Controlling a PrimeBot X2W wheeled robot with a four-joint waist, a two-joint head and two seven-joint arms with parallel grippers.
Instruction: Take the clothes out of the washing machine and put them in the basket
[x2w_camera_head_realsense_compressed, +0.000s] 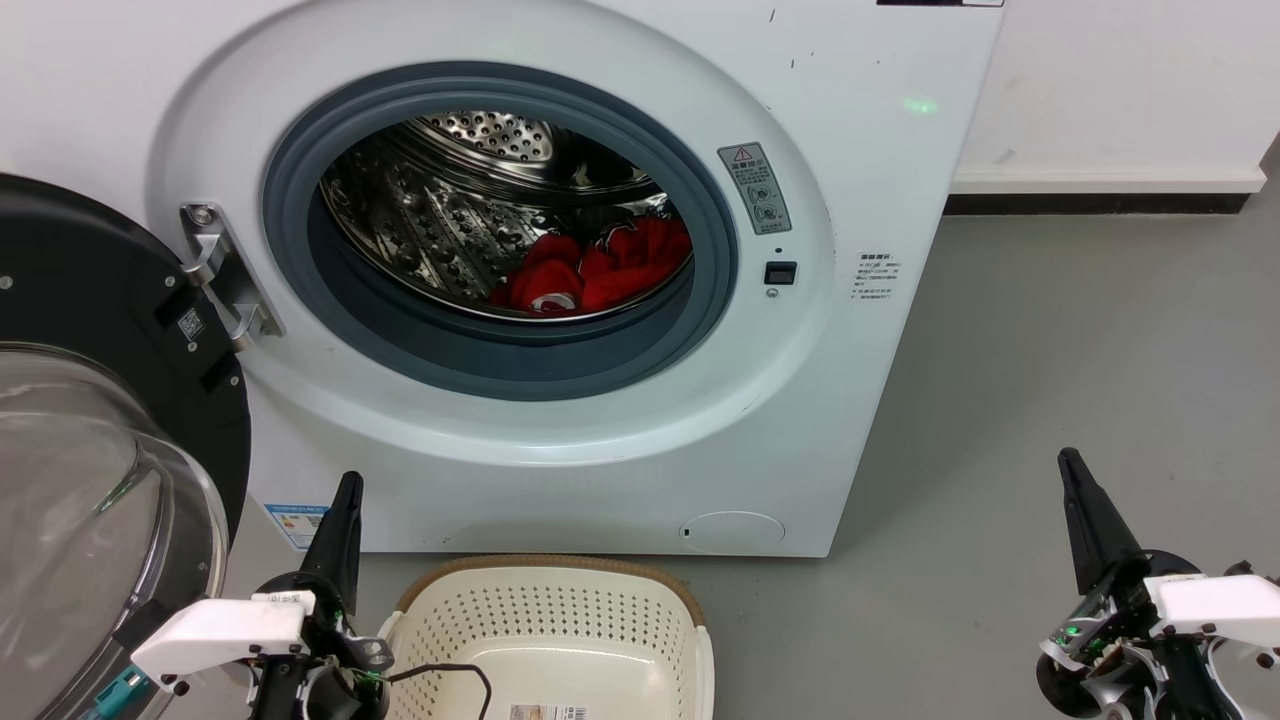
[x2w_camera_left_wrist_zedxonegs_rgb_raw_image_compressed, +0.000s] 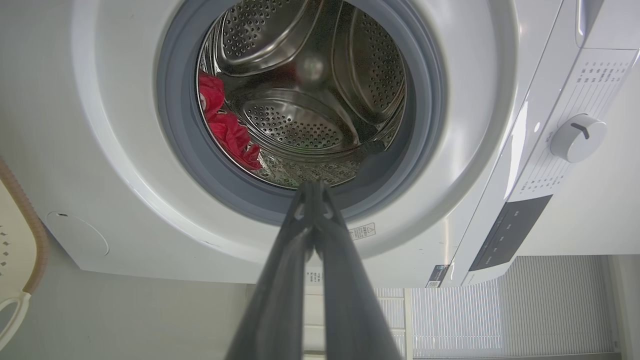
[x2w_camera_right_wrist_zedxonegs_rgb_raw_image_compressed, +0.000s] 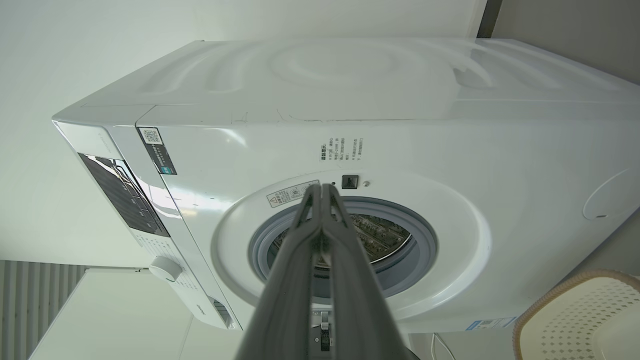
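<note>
You are holding left gripper (x2w_camera_head_realsense_compressed: 346, 492) and right gripper (x2w_camera_head_realsense_compressed: 1070, 465) pinched together, empty; clothes (x2w_camera_head_realsense_compressed: 590, 275) are lying deep, risking snagging on the grey ring (x2w_camera_head_realsense_compressed: 500, 365) during withdrawal.

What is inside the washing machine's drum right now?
A heap of red clothes lies at the bottom of the perforated steel drum, one piece showing white trim. Anything under the heap, or low behind the grey rubber ring, is hidden.
</note>
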